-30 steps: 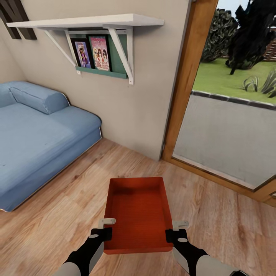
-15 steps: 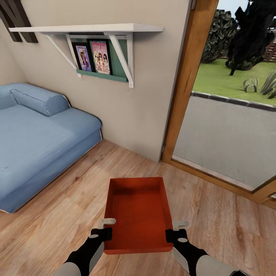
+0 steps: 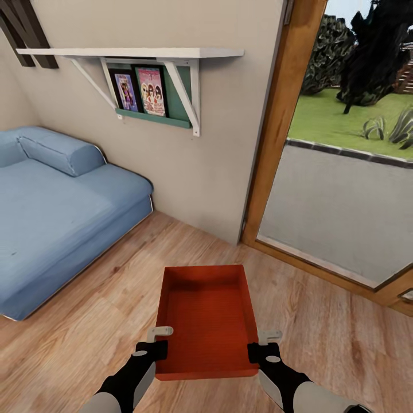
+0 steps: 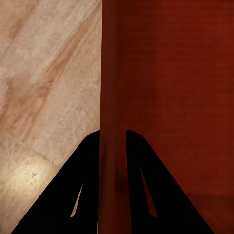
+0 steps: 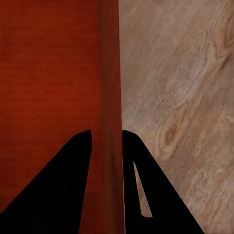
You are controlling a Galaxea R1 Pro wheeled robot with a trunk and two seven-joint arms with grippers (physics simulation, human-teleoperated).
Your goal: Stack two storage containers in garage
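One orange-red lidless storage container (image 3: 206,318) hangs in front of me above the light wood-plank floor of the living room, held level between both arms. My left gripper (image 3: 156,343) is shut on its left wall, and the left wrist view shows that wall (image 4: 113,97) pinched between the dark fingers. My right gripper (image 3: 259,345) is shut on the right wall, seen as the red wall (image 5: 108,87) between its fingers in the right wrist view. The other container is out of view.
A blue sofa (image 3: 51,201) stands at the left against the beige wall. A white shelf (image 3: 132,54) with picture books hangs above it. A wood-framed glass door (image 3: 344,189) at the right looks onto a garden. Plank floor (image 3: 321,332) lies ahead.
The view has shifted slightly, with the shelf and sofa sliding down and right in the picture. The container and both grippers hold the same pose.
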